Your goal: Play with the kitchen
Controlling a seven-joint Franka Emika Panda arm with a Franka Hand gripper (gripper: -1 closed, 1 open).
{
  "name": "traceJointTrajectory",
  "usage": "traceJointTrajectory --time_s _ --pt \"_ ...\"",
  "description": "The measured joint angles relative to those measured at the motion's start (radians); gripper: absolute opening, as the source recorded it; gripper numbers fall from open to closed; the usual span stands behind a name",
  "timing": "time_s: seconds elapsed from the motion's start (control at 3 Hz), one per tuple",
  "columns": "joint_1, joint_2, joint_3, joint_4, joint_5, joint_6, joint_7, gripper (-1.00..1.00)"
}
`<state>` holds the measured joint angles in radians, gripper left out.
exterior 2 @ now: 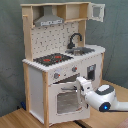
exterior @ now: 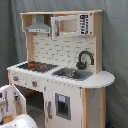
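Observation:
The kitchen [exterior: 60,55] [exterior 2: 55,45] is a tall white and light-wood toy unit. It has a black stovetop [exterior 2: 52,59] with red rings, a black faucet [exterior 2: 75,39] over the sink [exterior: 72,73], and a grey hood [exterior: 39,27]. Its windowed oven door [exterior 2: 65,102] stands partly open, and in the first exterior view it shows as a white panel [exterior: 11,97] at lower left beside a dark opening. My gripper [exterior 2: 81,84] is at the door's upper right corner by the handle. The white arm [exterior 2: 106,97] reaches in from the second exterior view's right.
The small upper cabinet door [exterior 2: 97,11] hangs open at the top right in the second exterior view. The kitchen stands on a wooden surface [exterior 2: 15,119] in front of a grey curtain [exterior: 116,45]. A lower cupboard door [exterior: 61,105] beside the oven is closed.

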<state>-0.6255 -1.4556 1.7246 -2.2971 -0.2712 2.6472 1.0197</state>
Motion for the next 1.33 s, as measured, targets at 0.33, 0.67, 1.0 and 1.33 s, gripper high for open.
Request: traceJointTrajectory --time_s 0.33,0.67,1.0,1.33 --pt "0.009 0.0 0.009 0.041 0.015 -0.09 -0.001 -1.0" --pt "0.012 0.006 0.017 0.088 0.036 -0.178 -0.008 -1.0" --pt "0.009 0.011 0.022 0.121 0.052 -0.237 -0.018 -1.0" --pt "0.009 0.011 0.022 0.121 0.052 -0.237 -0.019 1.0"
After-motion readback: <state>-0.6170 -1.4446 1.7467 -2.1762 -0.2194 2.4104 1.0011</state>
